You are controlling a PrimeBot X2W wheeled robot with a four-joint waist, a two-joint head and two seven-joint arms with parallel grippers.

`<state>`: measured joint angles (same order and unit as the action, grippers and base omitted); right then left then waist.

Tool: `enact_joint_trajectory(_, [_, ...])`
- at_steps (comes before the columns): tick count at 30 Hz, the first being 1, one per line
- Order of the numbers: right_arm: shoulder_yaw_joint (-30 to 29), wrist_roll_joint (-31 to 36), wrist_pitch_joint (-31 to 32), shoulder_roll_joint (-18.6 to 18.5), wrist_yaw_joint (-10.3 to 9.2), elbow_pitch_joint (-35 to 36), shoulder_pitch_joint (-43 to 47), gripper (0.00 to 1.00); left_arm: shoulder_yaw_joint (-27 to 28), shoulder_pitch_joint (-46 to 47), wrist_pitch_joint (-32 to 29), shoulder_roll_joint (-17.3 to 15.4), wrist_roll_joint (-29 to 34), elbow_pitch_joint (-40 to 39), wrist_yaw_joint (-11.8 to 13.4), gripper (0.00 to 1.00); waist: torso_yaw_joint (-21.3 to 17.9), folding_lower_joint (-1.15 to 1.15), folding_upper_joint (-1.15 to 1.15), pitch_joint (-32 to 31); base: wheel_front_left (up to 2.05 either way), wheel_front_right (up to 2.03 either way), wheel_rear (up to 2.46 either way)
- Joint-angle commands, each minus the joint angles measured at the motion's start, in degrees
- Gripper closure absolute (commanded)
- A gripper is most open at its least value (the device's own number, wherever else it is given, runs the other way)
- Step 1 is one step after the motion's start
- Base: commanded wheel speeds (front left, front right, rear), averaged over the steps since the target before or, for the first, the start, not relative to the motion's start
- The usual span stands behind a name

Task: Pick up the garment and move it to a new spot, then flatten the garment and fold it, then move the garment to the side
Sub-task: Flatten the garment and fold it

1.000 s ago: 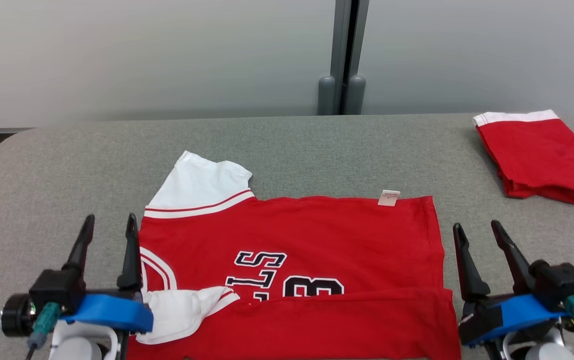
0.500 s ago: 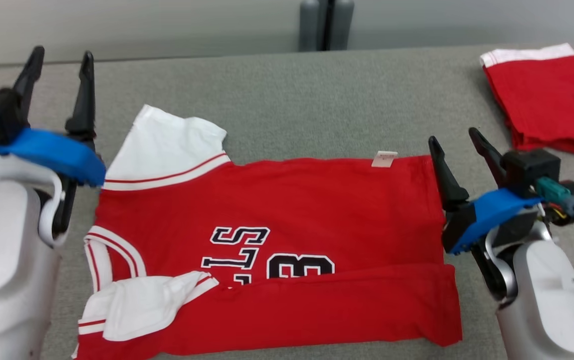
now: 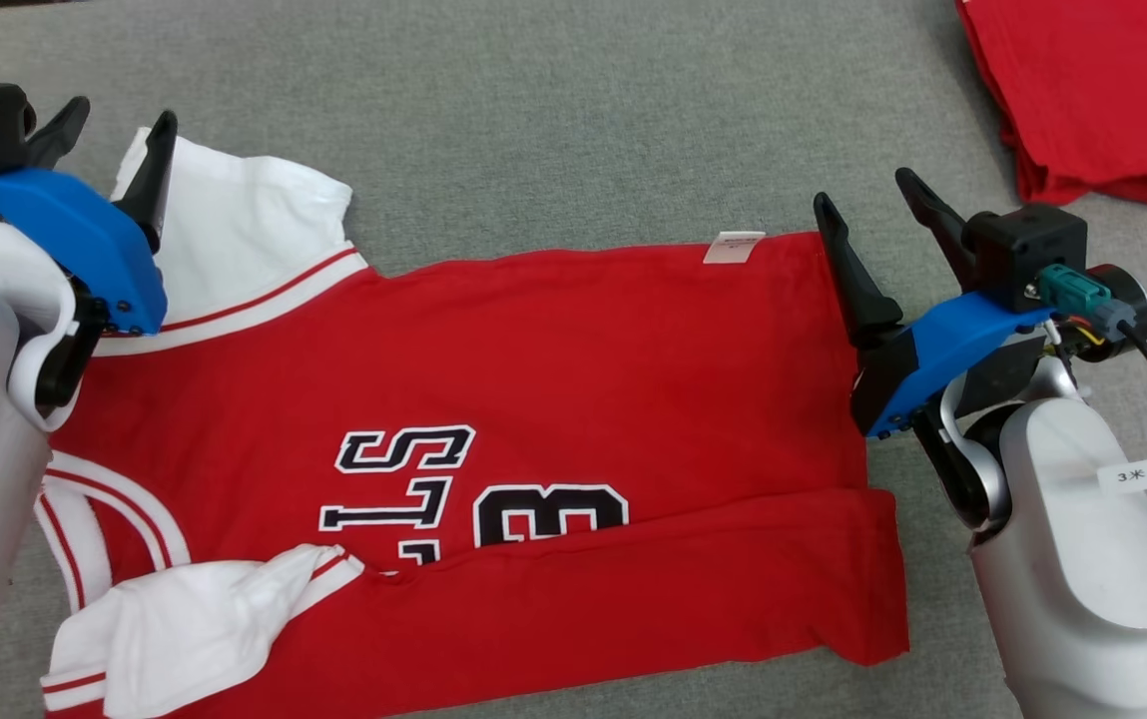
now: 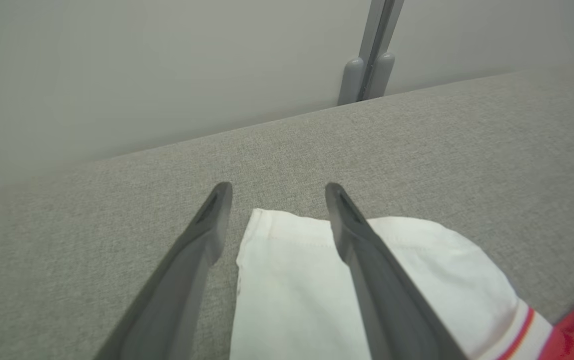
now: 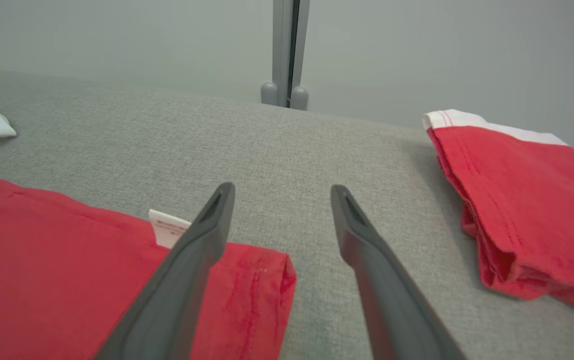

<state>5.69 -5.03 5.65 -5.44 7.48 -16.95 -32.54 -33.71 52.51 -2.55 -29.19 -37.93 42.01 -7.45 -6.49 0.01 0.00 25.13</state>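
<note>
The garment [image 3: 553, 369], a red jersey with white sleeves and black lettering, lies spread on the grey table [image 3: 553, 120], its near edge folded over. My left gripper [image 3: 119, 120] stands open above the far white sleeve [image 4: 291, 280], whose corner lies under its fingers [image 4: 366, 260]. My right gripper [image 3: 867, 205] is open at the jersey's far right corner [image 5: 262, 280], one finger over the red hem by the small white label [image 5: 164, 227], the other over bare table. Nothing is held.
A second red garment [image 3: 1092, 100], folded with a white band [image 5: 471, 120], lies at the far right of the table. A grey wall with a vertical post [image 5: 285, 55] runs behind the table's far edge.
The head camera has tilted down, so the whole picture has shifted. Both arms have reached forward: the left over the white sleeve, the right to the jersey's far right corner. The jersey has not moved.
</note>
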Motion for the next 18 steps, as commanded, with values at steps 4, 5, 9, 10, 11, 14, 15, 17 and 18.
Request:
enact_joint_trajectory(4, [0.66,-0.11,-0.75,0.31,0.03,-0.35,-1.93,0.0,-4.2,2.54,-1.28,-1.33,-3.63,3.62,-0.02,0.0,-1.27,-0.01,0.0,1.95,0.0,0.0,0.0])
enact_joint_trajectory(5, [0.8,-0.16,-0.83,0.34,0.03,-0.39,-2.1,0.0,-4.97,2.87,-1.25,-1.63,-4.27,4.27,-0.02,0.0,-1.4,-0.01,0.0,2.23,0.0,0.0,0.0])
enact_joint_trajectory(9, [1.18,-0.32,-1.1,0.5,0.03,-0.62,-2.91,0.0,-7.52,3.59,-1.66,-2.26,-6.97,6.3,-0.02,0.0,-1.96,-0.01,0.0,3.17,0.0,0.0,0.0])
enact_joint_trajectory(10, [1.18,-0.32,-1.1,0.5,0.03,-0.62,-2.91,0.0,-7.52,3.59,-1.66,-2.26,-6.97,6.3,-0.02,0.0,-1.96,-0.01,0.0,3.17,0.0,0.0,0.0])
enact_joint_trajectory(11, [1.21,-0.43,-1.0,0.59,0.03,-0.91,-3.1,0.0,-8.73,4.0,-1.55,-2.52,-8.04,7.17,-0.02,0.0,-2.03,-0.01,0.0,3.53,0.0,0.0,0.0])
enact_joint_trajectory(14, [1.31,-0.45,-0.83,0.55,0.03,-1.03,-3.55,0.0,-10.67,4.36,-1.66,-2.81,-8.93,8.61,-0.02,0.0,-2.12,-0.01,0.0,4.16,0.0,0.0,0.0])
enact_joint_trajectory(15, [1.34,-0.42,-0.8,0.5,0.03,-1.13,-3.58,0.0,-11.22,4.6,-1.44,-2.81,-9.26,8.93,-0.02,0.0,-2.11,-0.01,0.0,4.34,0.0,0.0,0.0])
enact_joint_trajectory(17, [1.4,-0.39,-0.65,0.5,0.03,-1.2,-3.64,0.0,-11.6,4.88,-1.35,-2.78,-9.77,9.36,-0.02,0.0,-2.1,-0.01,0.0,4.53,0.0,0.0,0.0])
enact_joint_trajectory(18, [1.45,-0.4,-0.58,0.5,0.03,-1.23,-3.76,0.0,-12.18,5.2,-1.38,-2.85,-9.83,9.87,-0.01,0.0,-2.09,-0.01,0.0,4.72,0.0,0.0,0.0])
